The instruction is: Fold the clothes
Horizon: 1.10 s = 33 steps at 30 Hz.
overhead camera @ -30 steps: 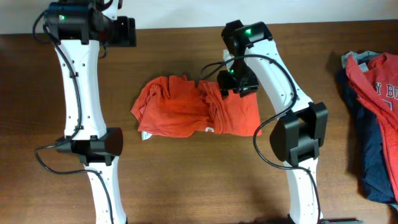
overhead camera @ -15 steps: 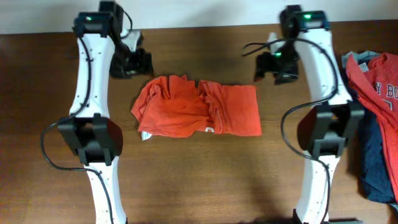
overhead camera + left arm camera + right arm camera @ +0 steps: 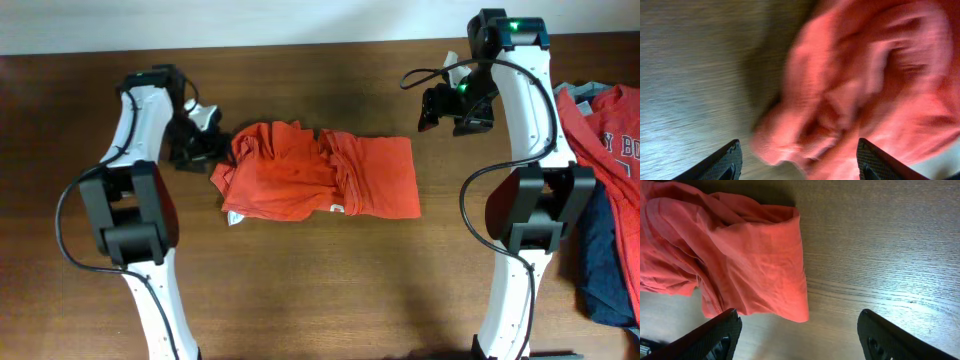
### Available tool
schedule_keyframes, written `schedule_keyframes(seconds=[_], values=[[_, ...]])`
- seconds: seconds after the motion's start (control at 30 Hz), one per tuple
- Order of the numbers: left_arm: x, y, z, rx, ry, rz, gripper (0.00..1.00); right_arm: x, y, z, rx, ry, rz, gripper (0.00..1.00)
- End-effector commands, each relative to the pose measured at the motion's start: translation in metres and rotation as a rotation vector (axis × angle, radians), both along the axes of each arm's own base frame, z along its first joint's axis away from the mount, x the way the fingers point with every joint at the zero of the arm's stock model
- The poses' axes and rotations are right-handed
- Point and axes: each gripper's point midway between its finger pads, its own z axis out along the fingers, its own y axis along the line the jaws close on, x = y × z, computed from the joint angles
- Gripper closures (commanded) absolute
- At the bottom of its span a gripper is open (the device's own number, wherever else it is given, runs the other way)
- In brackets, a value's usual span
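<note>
The orange-red T-shirt (image 3: 318,171) lies crumpled and partly folded in the middle of the wooden table, a small white tag (image 3: 337,209) at its near edge. My left gripper (image 3: 207,148) is open at the shirt's left edge; the left wrist view shows blurred bunched cloth (image 3: 865,90) between its spread fingers (image 3: 797,160), close in front of them. My right gripper (image 3: 437,108) is open and empty, above the table just beyond the shirt's far right corner. The right wrist view shows that shirt corner (image 3: 755,265) lying flat ahead of its fingers (image 3: 797,337).
A pile of other garments (image 3: 605,180), red with white lettering over navy and grey, lies at the right edge of the table. Both arm bases stand near the front edge, left and right of the shirt.
The left gripper has come down from the far left to the shirt's left edge. The right gripper left the shirt's middle, moved up and right, and now hovers off its far right corner.
</note>
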Motion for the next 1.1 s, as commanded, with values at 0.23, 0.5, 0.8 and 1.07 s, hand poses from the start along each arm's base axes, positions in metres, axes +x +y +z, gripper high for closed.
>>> schedule_keyframes(seconds=[0.23, 0.5, 0.8, 1.07], values=[[-0.009, -0.042, -0.019, -0.174, -0.047, -0.103, 0.27, 0.002, -0.011, 0.007, -0.055, -0.027, 0.009, 0.21], [-0.016, -0.075, -0.018, -0.179, -0.039, -0.180, 0.94, -0.003, -0.027, 0.006, -0.086, -0.004, -0.014, 0.21], [0.001, -0.014, 0.034, -0.220, -0.155, -0.012, 0.99, -0.007, -0.033, 0.006, -0.085, 0.012, -0.027, 0.21], [0.007, -0.028, 0.080, -0.223, -0.273, -0.046, 0.99, -0.008, -0.031, 0.006, -0.074, 0.016, -0.027, 0.21]])
